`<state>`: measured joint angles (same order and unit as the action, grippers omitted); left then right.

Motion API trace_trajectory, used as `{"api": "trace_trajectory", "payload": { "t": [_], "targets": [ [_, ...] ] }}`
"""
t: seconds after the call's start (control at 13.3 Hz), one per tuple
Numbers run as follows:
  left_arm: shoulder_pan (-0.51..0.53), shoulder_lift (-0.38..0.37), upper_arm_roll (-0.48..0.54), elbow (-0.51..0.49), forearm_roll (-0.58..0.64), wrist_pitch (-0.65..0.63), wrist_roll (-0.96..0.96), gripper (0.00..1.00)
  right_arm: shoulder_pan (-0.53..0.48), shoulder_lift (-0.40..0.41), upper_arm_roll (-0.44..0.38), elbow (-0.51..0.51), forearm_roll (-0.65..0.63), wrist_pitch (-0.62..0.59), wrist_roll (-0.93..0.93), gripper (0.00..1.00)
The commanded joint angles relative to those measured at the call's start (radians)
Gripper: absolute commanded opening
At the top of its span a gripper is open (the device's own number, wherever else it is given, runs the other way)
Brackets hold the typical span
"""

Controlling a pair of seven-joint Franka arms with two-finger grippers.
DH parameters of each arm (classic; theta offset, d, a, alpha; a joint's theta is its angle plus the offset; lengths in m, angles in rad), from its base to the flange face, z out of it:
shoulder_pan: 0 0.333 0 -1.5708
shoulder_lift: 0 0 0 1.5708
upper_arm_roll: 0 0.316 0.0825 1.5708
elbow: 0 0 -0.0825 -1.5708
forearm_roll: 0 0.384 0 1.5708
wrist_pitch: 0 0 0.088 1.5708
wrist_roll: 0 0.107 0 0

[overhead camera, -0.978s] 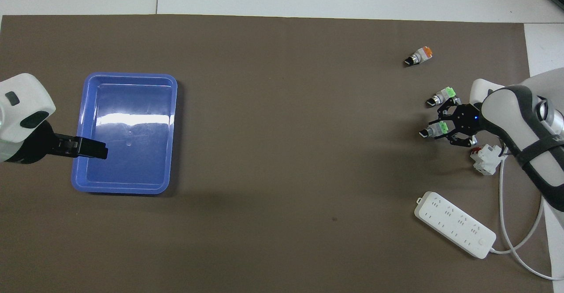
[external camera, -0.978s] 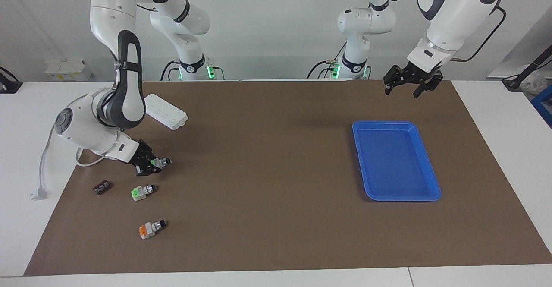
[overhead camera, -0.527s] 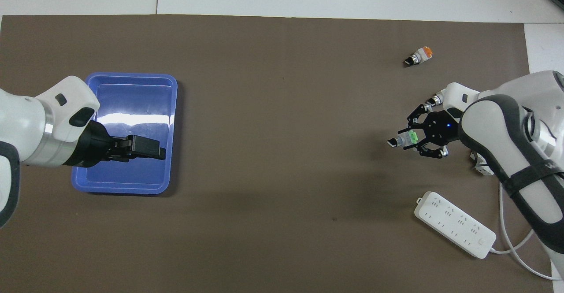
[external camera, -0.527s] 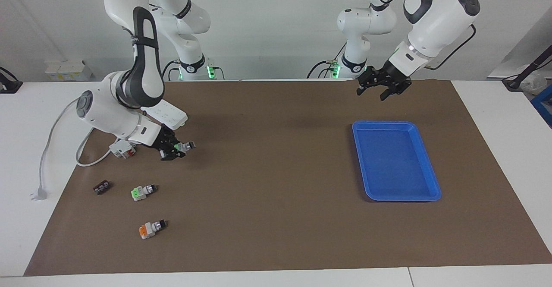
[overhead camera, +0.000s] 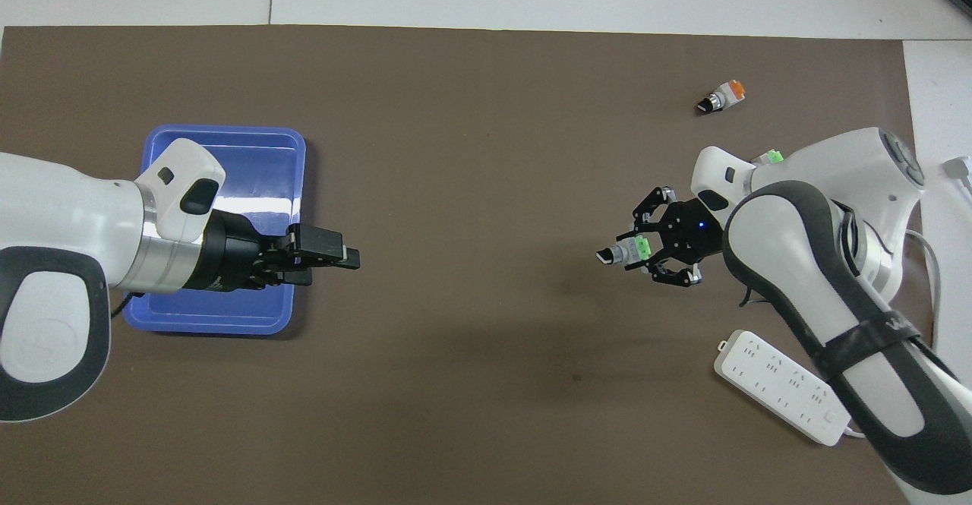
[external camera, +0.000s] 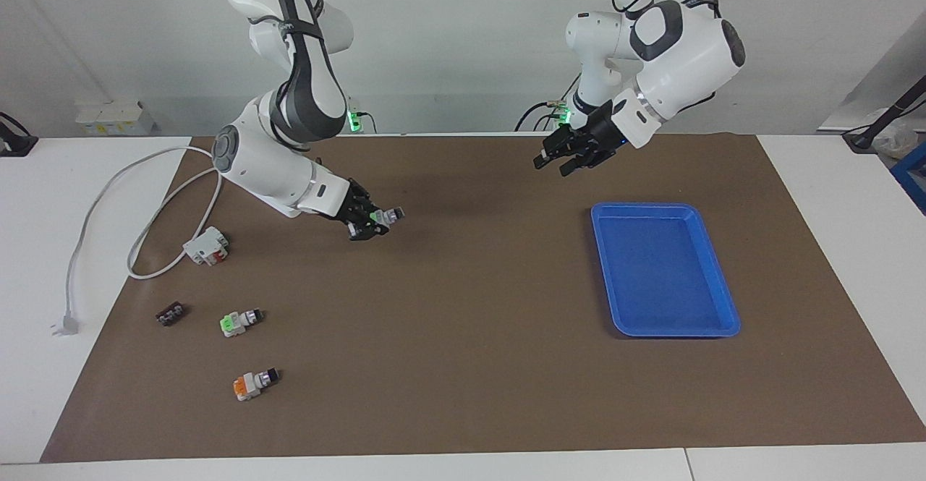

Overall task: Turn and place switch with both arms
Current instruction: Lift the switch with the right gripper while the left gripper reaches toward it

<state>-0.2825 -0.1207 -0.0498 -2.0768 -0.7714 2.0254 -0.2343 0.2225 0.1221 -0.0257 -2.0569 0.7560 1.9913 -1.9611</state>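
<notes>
Two tools are up in the air over my brown mat (external camera: 463, 365). The right tool (external camera: 370, 222) (overhead camera: 642, 250) is pinching the switch (external camera: 385, 215) (overhead camera: 624, 250): I see its green end block between the fingers and its black knob tip sticking out toward the middle of the counter (external camera: 43, 199). It hangs over bare mat, on the right arm's half, lifted clear of the surface. The left tool (external camera: 561, 163) (overhead camera: 338, 256) is over the mat just beside the blue tray (external camera: 712, 264) (overhead camera: 228, 323), on the tray's middle-of-the-counter side, and it carries nothing; I cannot tell how far its fingers are apart. The two tools point toward each other with a wide stretch of bare mat between them.

Farther out, toward the right arm's end, a second green-ended switch (external camera: 240, 320) lies on the mat, and in the overhead view only its green tip (overhead camera: 773, 156) shows past the arm. An orange-ended switch (external camera: 255, 383) (overhead camera: 722, 96) lies farther from the robots than that one. A small dark piece (external camera: 170, 314) sits near the mat's edge beside the green one. A white-and-red block (external camera: 207, 247) lies nearer the robots, its grey cord (external camera: 108, 199) looping off the mat to a plug (external camera: 65, 324). A white power strip (overhead camera: 782, 387) lies nearest the robots, under the right arm.
</notes>
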Motion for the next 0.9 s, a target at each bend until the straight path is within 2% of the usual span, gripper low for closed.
{"api": "trace_trajectory", "payload": {
  "t": [0.0,0.15,0.53,0.83],
  "targets": [
    [-0.069,0.012,0.015,-0.025,-0.095,0.099,-0.046,0.76,0.053,-0.056,-0.005,-0.065,0.109,0.053,0.014,0.00],
    [-0.090,0.021,0.015,-0.025,-0.146,0.127,-0.094,0.73,0.116,-0.071,-0.005,-0.080,0.184,0.108,0.045,0.00],
    [-0.156,0.062,0.013,-0.034,-0.259,0.254,-0.132,0.66,0.224,-0.102,-0.005,-0.078,0.247,0.221,0.143,0.00],
    [-0.158,0.066,0.015,-0.063,-0.269,0.242,-0.244,0.57,0.253,-0.137,-0.003,-0.075,0.256,0.244,0.212,0.00]
  ]
}}
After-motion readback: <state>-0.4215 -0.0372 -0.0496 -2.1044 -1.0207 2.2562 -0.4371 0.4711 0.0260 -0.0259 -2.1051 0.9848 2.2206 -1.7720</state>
